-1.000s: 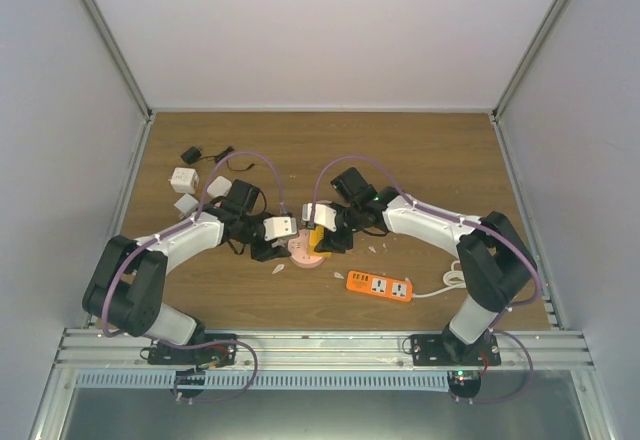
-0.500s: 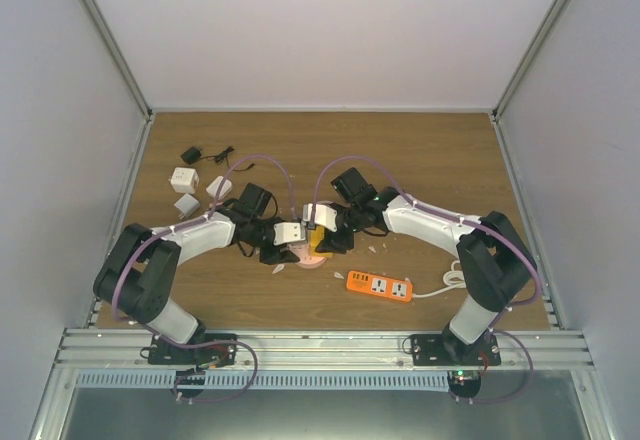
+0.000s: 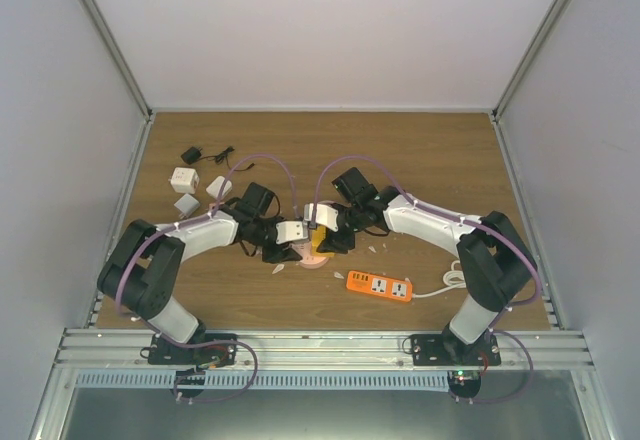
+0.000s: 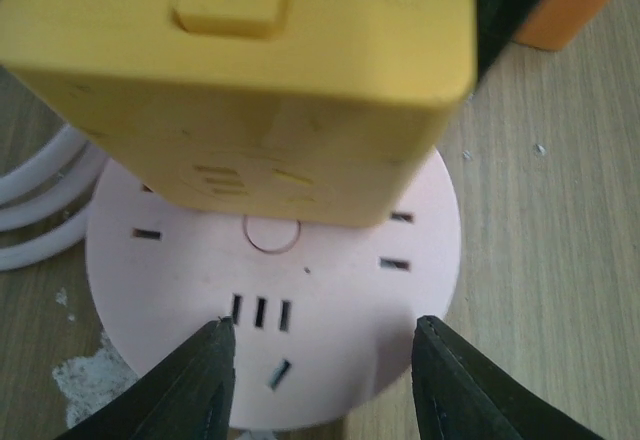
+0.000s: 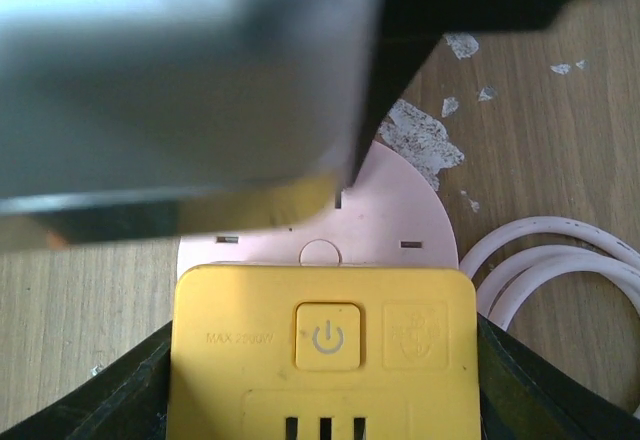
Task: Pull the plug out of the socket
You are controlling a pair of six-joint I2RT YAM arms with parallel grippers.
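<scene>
**Spotter:** Where's the yellow plug (image 5: pixel 322 360)?

**Operator:** It's seated upright on the round pink socket (image 4: pixel 330 310), in the middle of the bench (image 3: pixel 420 160). From my left wrist camera its body covers the far half of the disc. The way out is straight up, away from the disc face.

**Spotter:** Which arm has it?

**Operator:** My right end effector (image 5: pixel 325 405) does. Its fingers are pressed against the plug's two sides, pinching it. My left end effector (image 4: pixel 320 385) is spread, with the tips low over the socket's bare half, just beside the plug. I can't tell whether they touch the disc.

**Spotter:** And the pull?

**Operator:** I judge the right arm lifts along that vertical line while the left bears down on the socket — otherwise the disc may rise with the plug.
</scene>
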